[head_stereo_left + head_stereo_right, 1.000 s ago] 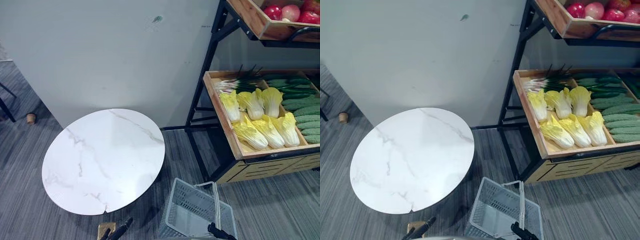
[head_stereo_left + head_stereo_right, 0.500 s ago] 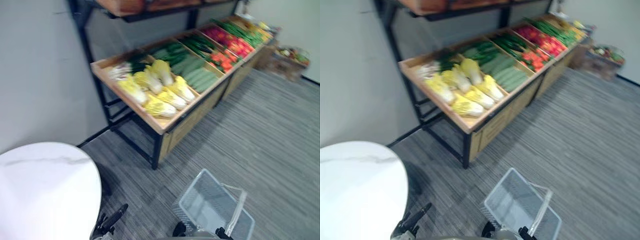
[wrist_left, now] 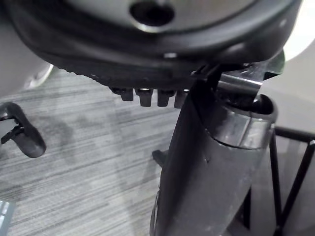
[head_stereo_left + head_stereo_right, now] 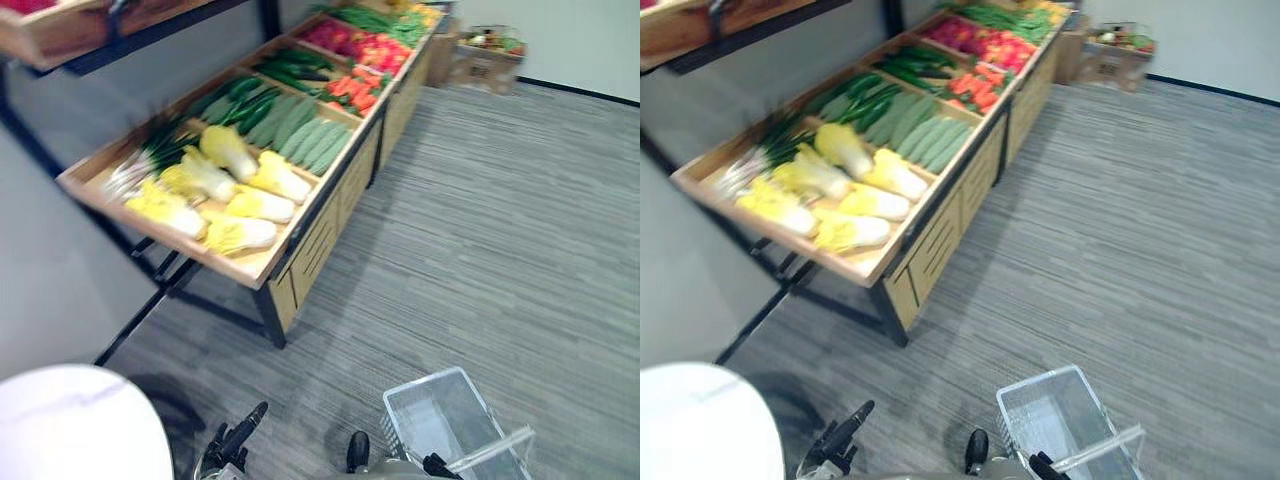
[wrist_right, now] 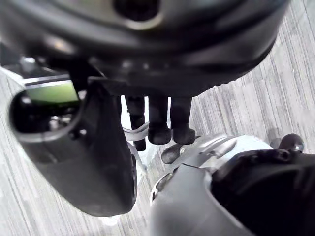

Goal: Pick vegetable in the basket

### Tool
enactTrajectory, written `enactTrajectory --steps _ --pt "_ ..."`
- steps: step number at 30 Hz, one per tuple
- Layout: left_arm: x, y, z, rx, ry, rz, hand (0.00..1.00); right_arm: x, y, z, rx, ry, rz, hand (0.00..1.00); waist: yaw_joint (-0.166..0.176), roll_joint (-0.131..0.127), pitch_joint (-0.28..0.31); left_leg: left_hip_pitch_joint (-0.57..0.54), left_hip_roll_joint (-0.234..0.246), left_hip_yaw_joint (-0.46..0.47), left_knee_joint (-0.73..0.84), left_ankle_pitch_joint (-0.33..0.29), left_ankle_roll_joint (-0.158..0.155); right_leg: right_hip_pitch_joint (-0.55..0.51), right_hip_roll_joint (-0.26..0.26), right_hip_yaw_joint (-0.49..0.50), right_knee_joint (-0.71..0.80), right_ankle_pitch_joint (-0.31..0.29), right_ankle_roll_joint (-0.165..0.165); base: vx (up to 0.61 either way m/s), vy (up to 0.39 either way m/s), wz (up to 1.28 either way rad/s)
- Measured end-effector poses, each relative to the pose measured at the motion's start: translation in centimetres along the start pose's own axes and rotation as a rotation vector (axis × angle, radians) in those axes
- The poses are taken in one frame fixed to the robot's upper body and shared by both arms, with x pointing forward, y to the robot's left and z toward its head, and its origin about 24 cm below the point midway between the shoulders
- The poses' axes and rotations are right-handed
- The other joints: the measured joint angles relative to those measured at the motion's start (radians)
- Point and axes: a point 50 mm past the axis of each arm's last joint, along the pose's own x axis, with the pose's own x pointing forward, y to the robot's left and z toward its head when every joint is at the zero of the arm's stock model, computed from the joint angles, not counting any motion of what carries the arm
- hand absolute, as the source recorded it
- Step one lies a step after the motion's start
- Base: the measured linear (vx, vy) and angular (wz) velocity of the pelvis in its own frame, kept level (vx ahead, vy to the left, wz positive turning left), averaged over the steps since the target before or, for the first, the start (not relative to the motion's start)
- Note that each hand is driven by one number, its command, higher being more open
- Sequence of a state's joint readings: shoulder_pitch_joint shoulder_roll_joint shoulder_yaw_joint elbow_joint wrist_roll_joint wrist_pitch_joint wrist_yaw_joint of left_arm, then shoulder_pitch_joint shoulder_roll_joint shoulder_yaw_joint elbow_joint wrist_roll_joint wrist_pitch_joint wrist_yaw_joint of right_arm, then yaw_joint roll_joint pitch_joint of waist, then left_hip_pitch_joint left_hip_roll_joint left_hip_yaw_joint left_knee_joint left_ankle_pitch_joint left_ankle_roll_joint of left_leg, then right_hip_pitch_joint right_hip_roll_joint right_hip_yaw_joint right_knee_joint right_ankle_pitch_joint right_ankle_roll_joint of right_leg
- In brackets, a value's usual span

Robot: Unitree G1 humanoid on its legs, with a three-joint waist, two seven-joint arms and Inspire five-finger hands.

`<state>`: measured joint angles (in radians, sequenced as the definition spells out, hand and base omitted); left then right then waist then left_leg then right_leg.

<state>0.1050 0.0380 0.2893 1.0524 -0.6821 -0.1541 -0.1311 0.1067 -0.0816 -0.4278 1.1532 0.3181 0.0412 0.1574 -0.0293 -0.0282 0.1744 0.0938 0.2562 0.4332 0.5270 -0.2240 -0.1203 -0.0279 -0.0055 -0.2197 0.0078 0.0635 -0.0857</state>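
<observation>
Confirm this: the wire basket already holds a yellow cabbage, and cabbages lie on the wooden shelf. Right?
No: the basket is empty, as the left eye view shows. The yellow cabbages do lie on the wooden shelf.

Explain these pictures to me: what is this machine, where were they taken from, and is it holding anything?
It is a two-legged humanoid robot with dark hands. The two wide pictures come from twin cameras in its head, looking down; the two close ones come from cameras on its wrists, so each hand's bulk looms large. Before it stands a wooden produce stand with napa cabbages, scallions, cucumbers and red vegetables farther along. A white round table sits at lower left. The right hand seems hooked round the handle of a pale plastic basket, which looks empty. The left hand is open and holds nothing.
</observation>
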Motion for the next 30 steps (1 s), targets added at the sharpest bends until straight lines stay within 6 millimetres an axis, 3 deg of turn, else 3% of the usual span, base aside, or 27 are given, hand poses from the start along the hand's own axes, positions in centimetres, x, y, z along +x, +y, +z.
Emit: enactTrajectory --steps 2,5,6,7,8,12,13,22,25,30 --pt "-0.1 0.0 0.0 -0.012 -0.015 -0.006 1.0 -0.1 -0.4 0.4 -0.03 -0.005 0.0 0.0 0.006 0.004 -0.002 -0.035 -0.073 -0.126 -0.146 -0.023 -0.002 0.028 0.003 0.07 -0.003 -0.004 0.011 0.0 0.098 -0.91" --pt "-0.2 0.3 -0.4 -0.021 -0.007 0.006 1.0 0.0 -0.5 1.0 -0.069 -0.014 0.007 0.0 0.028 0.01 -0.006 -0.079 -0.12 -0.271 -0.303 -0.016 0.001 0.03 0.01 0.147 -0.005 0.001 0.028 -0.01 0.152 -0.95" --pt "-0.5 0.9 -1.0 -0.031 0.01 0.026 1.0 -0.1 -0.8 1.3 -0.093 -0.013 0.003 0.0 0.03 0.029 -0.014 -0.101 -0.121 -0.32 -0.346 0.003 0.008 0.033 0.025 0.173 -0.007 0.003 0.042 0.05 0.186 -0.96" --pt "-0.9 1.4 -1.9 -0.039 0.036 0.047 1.0 -0.2 -1.3 1.3 -0.116 -0.01 -0.007 0.0 0.031 0.058 -0.027 -0.1 -0.111 -0.337 -0.337 0.09 0.015 0.041 0.048 0.202 -0.012 0.006 0.058 0.08 0.172 -0.92" --pt "-1.1 1.8 -2.2 -0.043 0.049 0.064 1.0 -0.2 -1.3 1.2 -0.119 -0.005 -0.009 0.0 0.03 0.067 -0.032 -0.092 -0.108 -0.334 -0.336 0.111 0.022 0.052 0.048 0.214 -0.022 0.014 0.069 0.13 0.204 -0.66" --pt "-1.0 2.0 -1.9 -0.042 0.051 0.074 1.0 -0.6 -1.7 -1.1 -0.096 0.046 -0.025 0.0 0.021 0.039 -0.052 -0.043 -0.16 -0.31 -0.447 0.141 0.049 0.063 0.002 0.223 -0.057 0.016 0.097 0.11 0.139 -0.06" --pt "0.0 0.7 -0.3 0.04 0.025 -0.006 1.0 -0.5 -0.9 -1.9 -0.087 0.059 0.005 0.0 0.021 -0.004 -0.057 -0.032 -0.176 -0.336 -0.475 0.149 0.056 0.082 0.003 0.196 -0.101 0.028 0.11 0.06 0.042 0.03" --pt "-0.3 1.1 -0.6 0.034 0.031 0.007 1.0 -0.5 -0.9 -1.9 -0.085 0.059 0.008 0.0 0.024 -0.004 -0.057 -0.029 -0.173 -0.332 -0.479 0.149 0.056 0.082 0.002 0.196 -0.103 0.023 0.111 0.0 0.0 0.0" --pt "-0.7 2.0 -1.2 0.058 0.049 0.024 1.0 -0.5 -0.9 -1.9 -0.079 0.062 0.008 0.0 0.026 0.0 -0.058 -0.013 -0.161 -0.322 -0.498 0.152 0.052 0.09 -0.015 0.108 -0.103 0.004 0.104 0.0 0.0 0.02" --pt "-1.6 3.1 -2.3 0.105 0.093 0.032 1.0 -0.6 -1.1 -1.8 -0.044 0.061 -0.001 0.0 0.033 0.022 -0.061 0.035 -0.136 -0.295 -0.532 0.152 0.038 0.119 -0.009 0.045 -0.101 -0.02 0.112 0.08 -0.016 -0.02"
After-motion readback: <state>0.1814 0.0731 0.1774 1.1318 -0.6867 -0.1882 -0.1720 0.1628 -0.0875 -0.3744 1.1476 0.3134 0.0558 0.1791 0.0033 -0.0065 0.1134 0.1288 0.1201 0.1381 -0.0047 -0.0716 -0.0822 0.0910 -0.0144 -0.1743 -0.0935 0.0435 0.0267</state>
